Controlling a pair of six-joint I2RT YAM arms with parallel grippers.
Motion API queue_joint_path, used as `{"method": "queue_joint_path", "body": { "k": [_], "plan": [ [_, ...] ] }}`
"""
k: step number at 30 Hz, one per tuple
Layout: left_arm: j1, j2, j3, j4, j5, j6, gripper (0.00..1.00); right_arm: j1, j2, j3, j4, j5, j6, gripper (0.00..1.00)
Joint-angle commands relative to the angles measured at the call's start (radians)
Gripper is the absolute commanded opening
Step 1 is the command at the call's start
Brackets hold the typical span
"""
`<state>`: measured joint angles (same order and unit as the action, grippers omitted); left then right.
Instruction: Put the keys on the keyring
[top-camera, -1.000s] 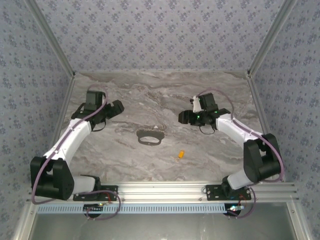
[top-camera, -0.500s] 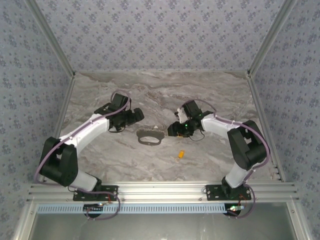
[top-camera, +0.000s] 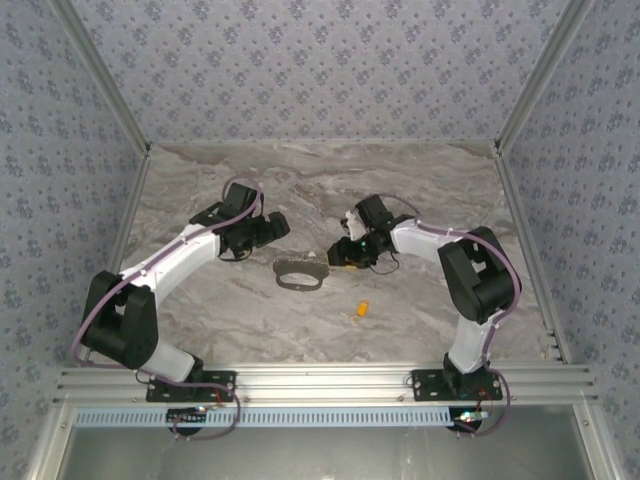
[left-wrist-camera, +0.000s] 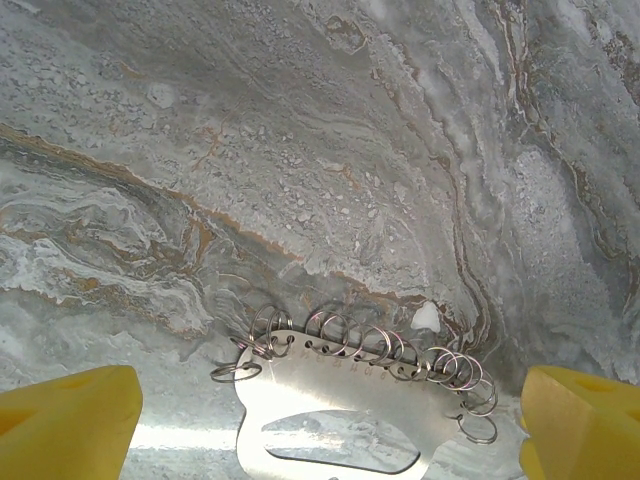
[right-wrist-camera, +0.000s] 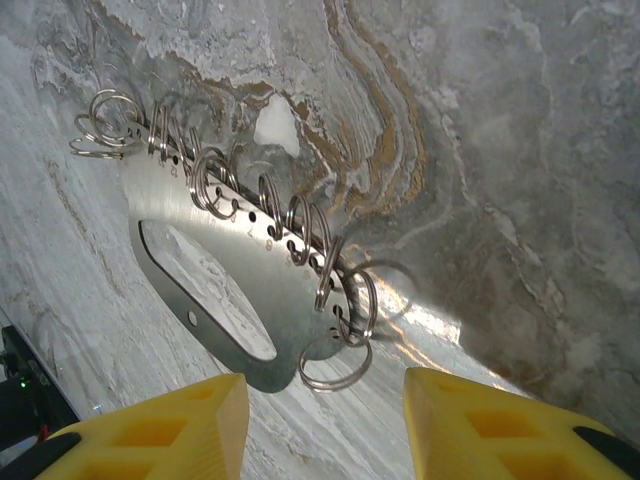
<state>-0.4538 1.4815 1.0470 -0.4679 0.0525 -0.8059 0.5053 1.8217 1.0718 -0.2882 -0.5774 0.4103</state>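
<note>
Flat on marble table (top-camera: 420, 190), mid-workspace: keyring (top-camera: 300, 273) — metal plate with split rings (left-wrist-camera: 370, 345) along far edge. Flanked by left gripper (top-camera: 278, 228), jaws spread wide and empty, and right gripper (top-camera: 335, 257), jaws part-spread, pinching nothing — probably lined up to steady plate by its end. Well apart, toward near edge: key (top-camera: 362, 309), untouched; threading not begun.

One keyring (top-camera: 300, 274), one yellow key (top-camera: 362, 309)
</note>
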Motion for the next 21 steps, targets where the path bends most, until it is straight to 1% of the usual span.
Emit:
{"method": "queue_joint_path", "body": {
  "k": [1, 9, 17, 21],
  "plan": [
    [-0.001, 0.011, 0.034, 0.003, 0.0, -0.002, 0.98, 0.012, 0.027, 0.024, -0.026, -0.033, -0.012, 0.46],
    [-0.002, 0.018, 0.045, 0.0, -0.006, 0.003, 0.98, 0.028, 0.03, 0.002, -0.029, -0.07, -0.028, 0.45],
    [0.001, 0.027, 0.048, 0.002, -0.004, 0.005, 0.98, 0.06, 0.051, 0.026, -0.049, -0.1, -0.037, 0.41],
    [-0.001, 0.027, 0.046, 0.005, -0.003, 0.002, 0.98, 0.068, 0.045, 0.026, -0.065, -0.107, -0.049, 0.42]
  ]
}}
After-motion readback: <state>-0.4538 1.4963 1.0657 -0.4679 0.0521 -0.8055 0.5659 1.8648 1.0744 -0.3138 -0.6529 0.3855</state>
